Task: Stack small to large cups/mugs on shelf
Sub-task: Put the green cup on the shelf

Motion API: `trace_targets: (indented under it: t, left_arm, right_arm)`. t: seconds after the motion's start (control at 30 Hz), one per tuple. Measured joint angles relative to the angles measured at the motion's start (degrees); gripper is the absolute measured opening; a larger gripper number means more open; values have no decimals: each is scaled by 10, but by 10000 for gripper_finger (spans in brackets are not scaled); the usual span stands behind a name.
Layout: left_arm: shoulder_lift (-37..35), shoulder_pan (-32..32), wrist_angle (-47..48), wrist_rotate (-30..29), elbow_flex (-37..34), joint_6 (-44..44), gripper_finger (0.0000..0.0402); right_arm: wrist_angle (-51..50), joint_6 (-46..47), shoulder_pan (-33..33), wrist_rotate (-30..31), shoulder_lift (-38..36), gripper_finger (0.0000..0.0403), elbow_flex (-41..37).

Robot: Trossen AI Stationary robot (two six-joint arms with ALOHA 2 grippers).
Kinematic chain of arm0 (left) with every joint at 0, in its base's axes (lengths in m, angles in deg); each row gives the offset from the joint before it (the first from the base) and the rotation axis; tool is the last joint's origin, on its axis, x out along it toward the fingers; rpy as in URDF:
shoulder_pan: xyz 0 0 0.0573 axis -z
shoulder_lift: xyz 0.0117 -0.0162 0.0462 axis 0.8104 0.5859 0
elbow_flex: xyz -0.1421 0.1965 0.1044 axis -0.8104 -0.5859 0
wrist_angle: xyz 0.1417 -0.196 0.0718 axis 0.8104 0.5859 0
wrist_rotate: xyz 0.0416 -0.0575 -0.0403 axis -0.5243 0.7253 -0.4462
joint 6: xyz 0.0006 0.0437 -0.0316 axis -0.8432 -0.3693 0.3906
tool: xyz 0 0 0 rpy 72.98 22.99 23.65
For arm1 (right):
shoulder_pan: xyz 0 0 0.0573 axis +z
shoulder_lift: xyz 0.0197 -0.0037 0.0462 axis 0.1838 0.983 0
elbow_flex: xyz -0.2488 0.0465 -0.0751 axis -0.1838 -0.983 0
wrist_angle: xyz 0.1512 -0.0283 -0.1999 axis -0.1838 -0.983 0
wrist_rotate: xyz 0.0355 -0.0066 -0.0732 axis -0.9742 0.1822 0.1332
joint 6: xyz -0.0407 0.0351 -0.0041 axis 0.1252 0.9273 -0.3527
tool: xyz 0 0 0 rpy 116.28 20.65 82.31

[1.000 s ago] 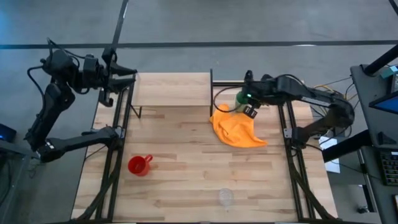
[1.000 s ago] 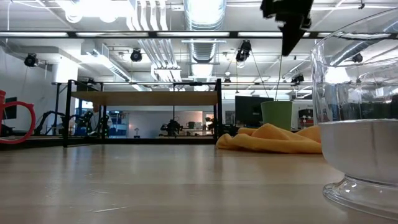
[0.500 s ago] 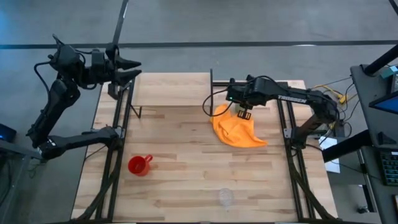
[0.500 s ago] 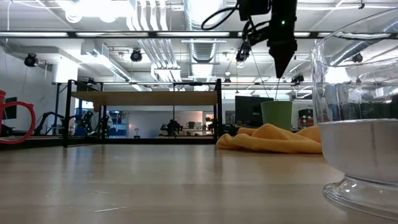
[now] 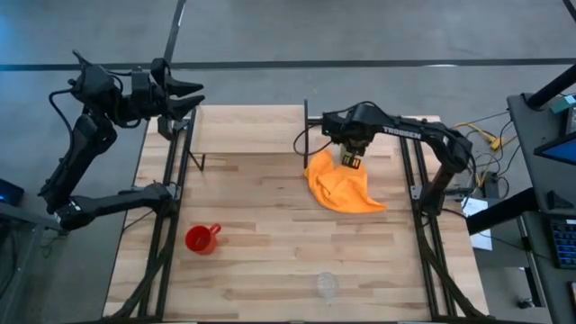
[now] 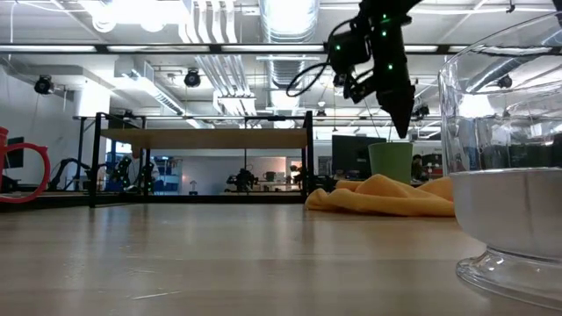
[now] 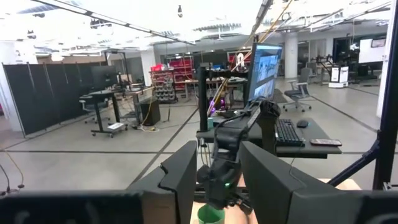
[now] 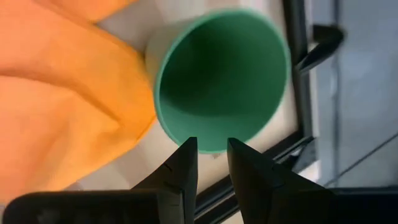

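Right claw (image 8: 208,163), fingers narrowly parted and empty, has swung above our green cup (image 8: 221,81) (beside the orange cloth (image 5: 345,188)); grasping comes next.

The only readable lettering is showing in the high view: white capitals spelling "TROSSEN" are running along the forearm of the right arm (image 5: 409,132). The monitor (image 7: 266,65) in the left wrist view is showing content too small to read.

Robotics lab, exposed ceiling ducts (image 6: 285,22), monitor desks (image 7: 267,134), partition screens (image 7: 56,93)
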State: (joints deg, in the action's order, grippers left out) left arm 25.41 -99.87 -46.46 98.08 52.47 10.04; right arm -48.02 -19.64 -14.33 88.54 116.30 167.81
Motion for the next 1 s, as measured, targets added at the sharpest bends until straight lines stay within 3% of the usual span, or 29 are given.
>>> trace_targets:
  t: [0.37,1.0]
  left_arm:
    - [0,0,-1,0,0,0,112]
    - [14,0,0,0,0,0,112]
  right_arm:
    - [4,-87,-6,-62,2,82,2]
    - [58,-90,-6,-59,31,75,-3]
